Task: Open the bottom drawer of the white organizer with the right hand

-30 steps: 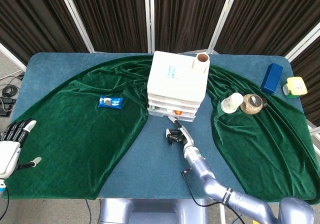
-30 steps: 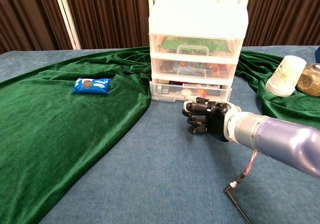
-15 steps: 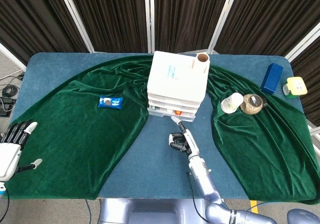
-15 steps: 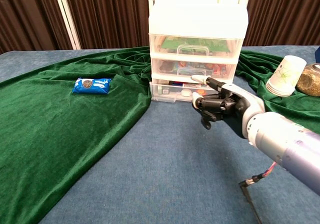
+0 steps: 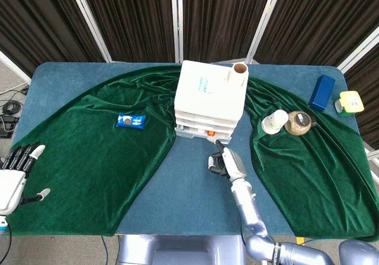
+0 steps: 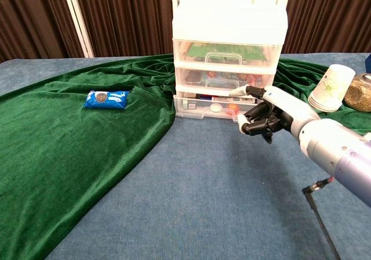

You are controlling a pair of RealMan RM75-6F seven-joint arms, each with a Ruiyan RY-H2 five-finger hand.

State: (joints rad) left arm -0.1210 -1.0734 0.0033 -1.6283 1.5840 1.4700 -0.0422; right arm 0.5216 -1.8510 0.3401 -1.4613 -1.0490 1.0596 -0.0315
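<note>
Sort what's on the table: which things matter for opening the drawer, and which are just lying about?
Job: white organizer, its bottom drawer, right hand.

Lying about: blue snack packet, paper cups, blue box, cardboard tube, green cloth.

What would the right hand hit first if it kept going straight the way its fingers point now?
Most likely the front of the bottom drawer of the white organizer. The right hand points toward it from just in front; the exact gap is unclear.
</note>
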